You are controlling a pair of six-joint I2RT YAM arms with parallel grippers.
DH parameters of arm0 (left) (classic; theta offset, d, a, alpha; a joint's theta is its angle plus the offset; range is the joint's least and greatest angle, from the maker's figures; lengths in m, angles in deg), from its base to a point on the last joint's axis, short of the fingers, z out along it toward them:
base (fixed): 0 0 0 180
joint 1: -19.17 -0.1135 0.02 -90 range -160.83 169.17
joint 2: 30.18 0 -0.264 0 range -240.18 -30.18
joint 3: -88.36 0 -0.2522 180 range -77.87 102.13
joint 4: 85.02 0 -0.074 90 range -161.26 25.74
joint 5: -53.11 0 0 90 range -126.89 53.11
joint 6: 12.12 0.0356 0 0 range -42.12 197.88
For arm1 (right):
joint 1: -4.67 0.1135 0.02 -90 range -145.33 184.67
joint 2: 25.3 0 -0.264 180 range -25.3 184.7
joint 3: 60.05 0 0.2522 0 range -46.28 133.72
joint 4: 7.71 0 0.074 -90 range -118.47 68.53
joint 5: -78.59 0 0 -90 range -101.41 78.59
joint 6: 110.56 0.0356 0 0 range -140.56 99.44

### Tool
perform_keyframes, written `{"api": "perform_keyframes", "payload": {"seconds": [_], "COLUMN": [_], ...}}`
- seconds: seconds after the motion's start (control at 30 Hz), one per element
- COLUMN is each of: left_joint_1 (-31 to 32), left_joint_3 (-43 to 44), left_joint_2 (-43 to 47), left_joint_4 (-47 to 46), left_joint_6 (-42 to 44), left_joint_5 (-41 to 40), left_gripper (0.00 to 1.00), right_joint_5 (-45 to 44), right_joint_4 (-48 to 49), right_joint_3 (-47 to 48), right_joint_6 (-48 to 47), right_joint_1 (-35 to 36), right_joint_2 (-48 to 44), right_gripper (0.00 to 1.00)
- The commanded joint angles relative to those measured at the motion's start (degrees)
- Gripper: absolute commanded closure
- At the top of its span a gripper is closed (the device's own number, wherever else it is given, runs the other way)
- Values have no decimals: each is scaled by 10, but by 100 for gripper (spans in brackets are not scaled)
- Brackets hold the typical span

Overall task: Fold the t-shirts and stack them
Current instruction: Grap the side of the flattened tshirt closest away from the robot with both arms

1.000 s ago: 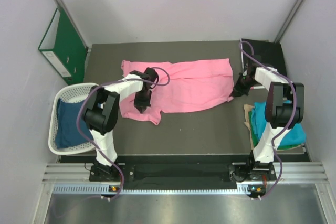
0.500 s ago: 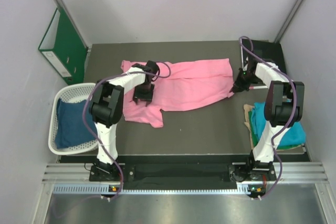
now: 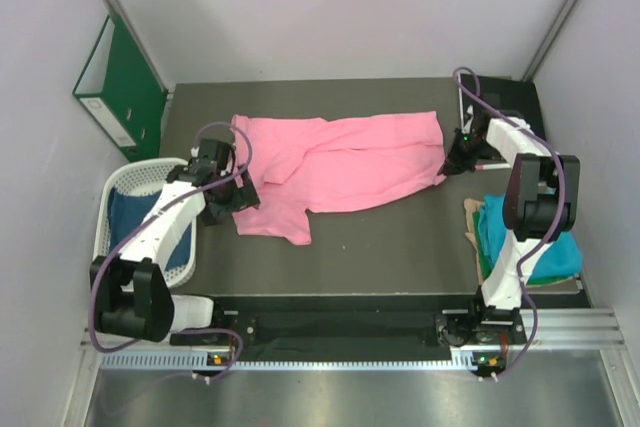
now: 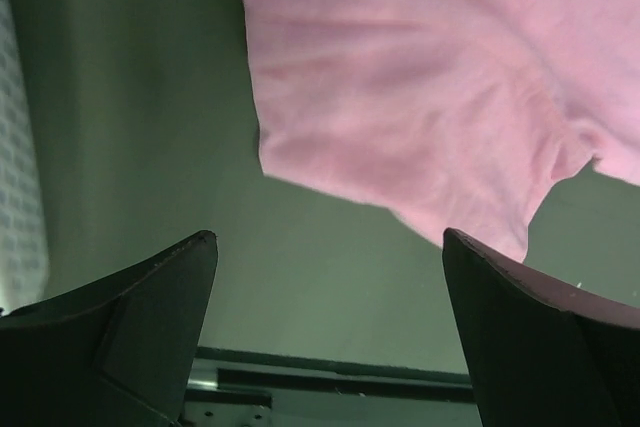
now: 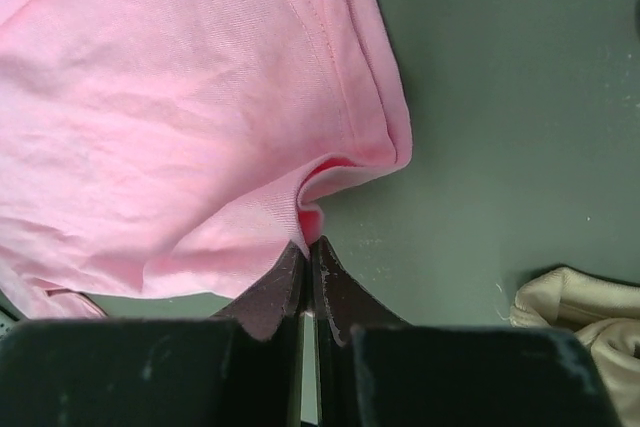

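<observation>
Folding looks barely begun: the pink shirt lies spread on the worktop beside the basket, right pincer clamped on its hem corner farthest from the basket, left pincer apart over its basket-side edge, likely the next grab.

A dark grey table top is enclosed by plain pale walls at the back and on both sides, and is lit evenly. Slanted metal posts are seen at the back corners. A green ring binder is leaned against the left wall, a white lattice basket is set nearer, and a silver rail is fixed along the near edge
</observation>
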Motion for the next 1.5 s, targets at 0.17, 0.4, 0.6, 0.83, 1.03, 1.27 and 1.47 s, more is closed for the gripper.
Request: {"api": "perform_keyframes", "payload": {"seconds": [0.17, 0.4, 0.6, 0.83, 1.03, 1.27, 1.47], "left_joint_1": [-31, -35, -35, -33, -33, -35, -34], "left_joint_3": [-99, -121, -137, -114, 1, 155, 243], "left_joint_2": [-11, -29, -75, -100, -73, -218, -323], "left_joint_4": [-56, -86, -138, -143, -104, -126, -118], "left_joint_6": [-123, -159, -149, -115, -66, -70, -68], "left_joint_5": [127, 106, 88, 92, 95, 129, 157], "left_gripper": [2, 2, 19, 100, 100, 100, 4], "right_joint_5": [42, 73, 80, 79, 79, 74, 72], "right_joint_4": [9, 54, 64, 65, 81, 101, 113], "right_joint_3": [14, -29, -40, -48, -66, -80, -95], "right_joint_6": [-13, 3, 3, 0, -7, -6, -5], "right_joint_1": [-1, -2, -1, -1, -1, -2, -1], "right_joint_2": [10, -19, -37, -53, -59, -52, -51], "right_gripper": [98, 98, 97, 96, 96, 96, 96]}}
